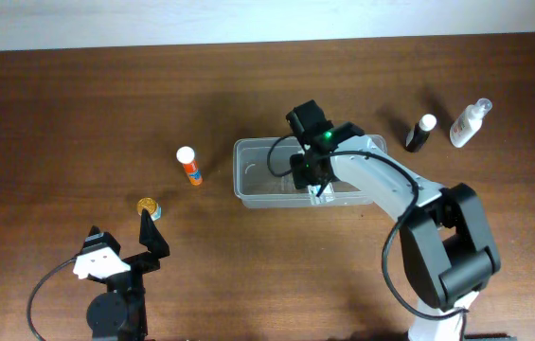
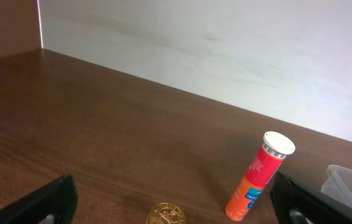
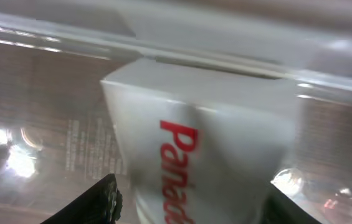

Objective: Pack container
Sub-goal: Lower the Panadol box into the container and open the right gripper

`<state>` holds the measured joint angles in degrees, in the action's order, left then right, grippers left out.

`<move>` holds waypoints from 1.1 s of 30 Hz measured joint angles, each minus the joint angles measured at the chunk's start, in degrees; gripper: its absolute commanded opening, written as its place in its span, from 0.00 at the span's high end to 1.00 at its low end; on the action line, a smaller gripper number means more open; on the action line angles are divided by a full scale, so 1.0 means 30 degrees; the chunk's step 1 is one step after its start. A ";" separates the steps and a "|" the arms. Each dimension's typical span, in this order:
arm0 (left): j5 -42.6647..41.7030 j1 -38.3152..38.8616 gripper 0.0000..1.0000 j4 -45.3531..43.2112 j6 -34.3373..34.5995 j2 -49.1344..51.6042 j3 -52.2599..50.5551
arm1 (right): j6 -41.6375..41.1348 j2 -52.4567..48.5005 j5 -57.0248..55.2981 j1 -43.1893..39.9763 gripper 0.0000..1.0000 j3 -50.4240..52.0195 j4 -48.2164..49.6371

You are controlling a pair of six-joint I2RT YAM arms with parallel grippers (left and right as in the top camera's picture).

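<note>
The clear plastic container (image 1: 248,170) lies at the table's middle; its corner shows in the left wrist view (image 2: 350,183). My right gripper (image 1: 314,175) reaches down into it. In the right wrist view its fingers (image 3: 188,205) are spread on either side of a white box with red lettering (image 3: 213,124) that rests inside the container (image 3: 38,93), with a small gap at the left finger. My left gripper (image 1: 127,242) is open and empty near the front left edge, also seen in the left wrist view (image 2: 172,186).
An orange tube with a white cap (image 1: 189,166) (image 2: 256,180) stands left of the container. A small gold-lidded jar (image 1: 148,206) (image 2: 166,214) sits just ahead of the left gripper. A black bottle (image 1: 420,133) and a clear spray bottle (image 1: 469,121) stand at the back right.
</note>
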<state>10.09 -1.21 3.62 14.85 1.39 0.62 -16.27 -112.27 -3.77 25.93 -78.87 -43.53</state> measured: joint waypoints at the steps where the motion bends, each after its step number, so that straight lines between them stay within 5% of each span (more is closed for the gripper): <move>1: 0.0007 0.0000 0.01 0.0000 0.0000 0.0000 0.0000 | 0.0000 -0.0007 0.0131 0.0000 0.47 0.0000 0.0000; 7: 0.0000 0.0000 0.01 0.0000 0.0000 0.0000 0.0000 | -0.0036 -0.0015 0.1049 0.0000 0.56 0.0000 0.0007; 33: 0.0000 0.0000 0.01 0.0000 0.0000 0.0000 0.0000 | -0.0087 0.0007 0.5319 0.0000 0.56 -0.1253 -0.0408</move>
<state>10.09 -1.21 3.62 14.85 1.39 0.62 -16.53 -112.25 12.19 25.93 -82.63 -44.75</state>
